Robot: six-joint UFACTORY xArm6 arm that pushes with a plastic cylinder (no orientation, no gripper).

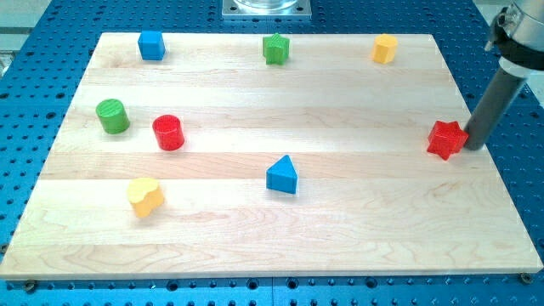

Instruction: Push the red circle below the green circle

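The red circle (168, 133) stands on the wooden board (272, 229) at the view's left. The green circle (111, 116) is just left of it and slightly higher, a small gap between them. My tip (473, 146) is far off at the view's right edge of the board, right beside a red star block (446, 139), touching or nearly touching its right side. The rod rises up and to the right from there.
A yellow heart block (145, 196) lies below the red circle. A blue triangle (282, 175) sits mid-board. Along the top are a blue cube (151, 45), a green star block (275, 48) and a yellow block (384, 48).
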